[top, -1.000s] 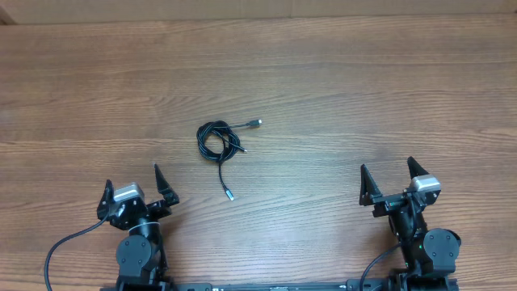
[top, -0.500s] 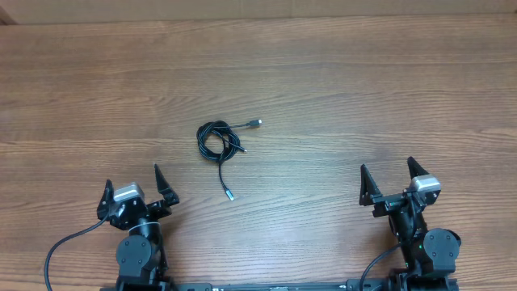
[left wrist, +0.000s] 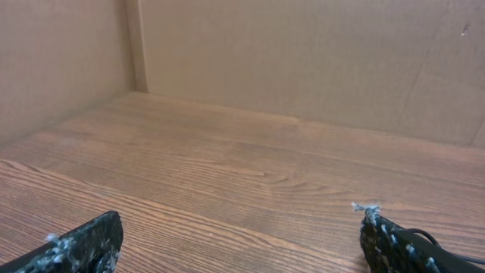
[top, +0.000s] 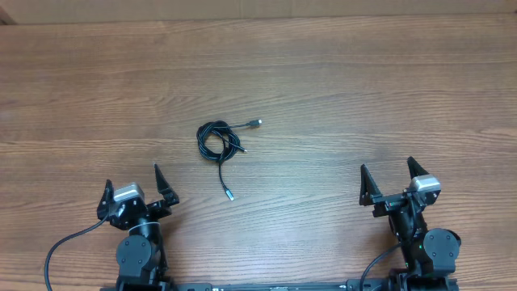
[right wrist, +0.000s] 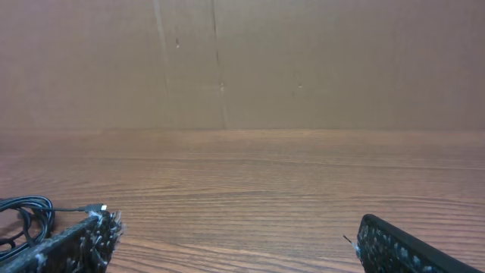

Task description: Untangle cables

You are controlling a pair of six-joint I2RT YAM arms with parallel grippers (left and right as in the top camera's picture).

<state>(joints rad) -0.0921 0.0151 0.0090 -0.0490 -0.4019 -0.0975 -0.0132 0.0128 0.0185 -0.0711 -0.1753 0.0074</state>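
Thin black cables with silver plug ends lie in one small tangled coil on the brown wood-grain table, left of centre. One plug end sticks out to the upper right, and the other plug tail trails toward the near edge. The left gripper and right gripper sit at the near edge, fingers spread wide with nothing between them. The coil is near the left gripper and well apart from the right. The right wrist view catches it at far left. Untangling looks not yet begun.

Risks:
- The cord is thin and flat on the wood, so the fingers may scrape the table and close on nothing.
- They may also pinch several loops at once.
- Pulling a pinched bundle would likely tighten the knot.
- The coil is light, so a one-arm tug probably drags the whole thing.
- Both arms converging on so small a coil could bump each other.
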